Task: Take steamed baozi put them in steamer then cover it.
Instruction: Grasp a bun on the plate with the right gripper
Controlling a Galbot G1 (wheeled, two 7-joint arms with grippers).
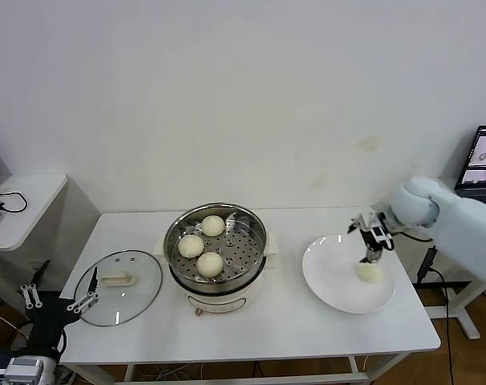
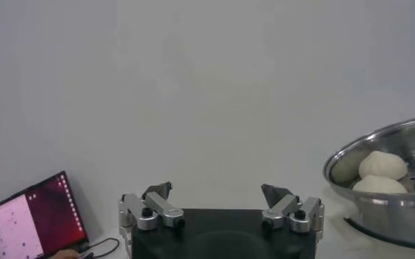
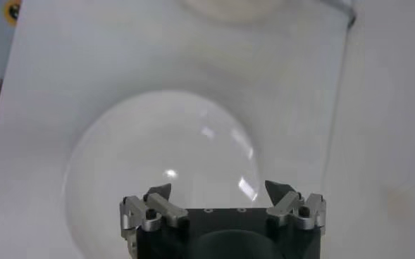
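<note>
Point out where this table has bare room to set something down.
Bare: the front strip between steamer and plate, and the back strip along the wall. Crowded: the lid nearly meets the steamer on the left; the right gripper hangs over the plate.

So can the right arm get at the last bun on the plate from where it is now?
Probably yes. The right gripper hangs open just above the bun, which lies alone on the white plate, with nothing beside or over it.

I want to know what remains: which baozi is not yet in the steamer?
The baozi on the white plate, under the open right gripper; the other three lie inside the steamer.
</note>
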